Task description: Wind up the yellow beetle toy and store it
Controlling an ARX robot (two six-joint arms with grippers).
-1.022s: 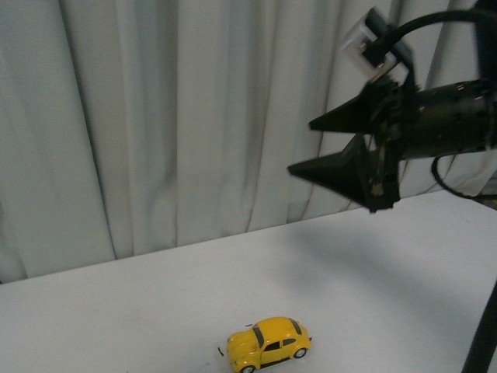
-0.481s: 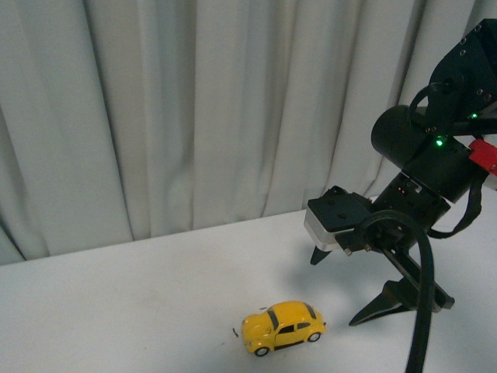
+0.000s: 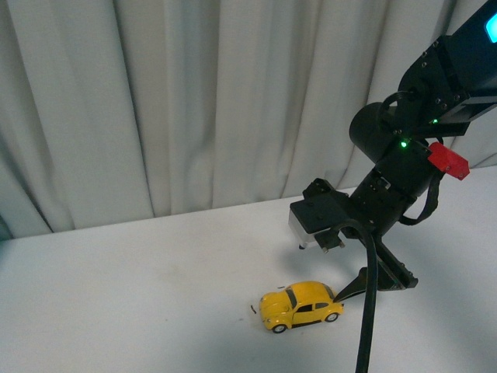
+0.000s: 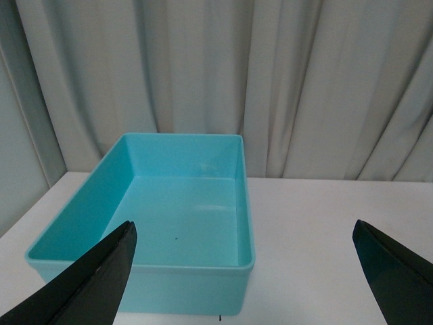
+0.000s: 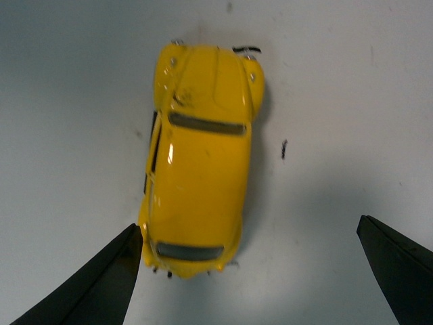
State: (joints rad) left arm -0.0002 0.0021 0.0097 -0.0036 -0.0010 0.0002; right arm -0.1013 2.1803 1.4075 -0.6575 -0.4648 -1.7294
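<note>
Yellow, glossy, dark-windowed, the beetle toy [image 3: 302, 305] sits on the white tabletop [image 3: 116, 295], lower centre of the front view. Right tool [image 5: 248, 227] gapes wide over it, fingers cropped at the frame edge; left tool [image 4: 243, 227] equally wide, facing a teal bin [image 4: 145, 267].

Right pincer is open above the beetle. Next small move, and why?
Probably slide the right pincer sideways to centre it over the yellow beetle toy before lowering. In the right wrist view the toy sits almost against one finger, with bare table before the other, so descending now might land on it.
</note>
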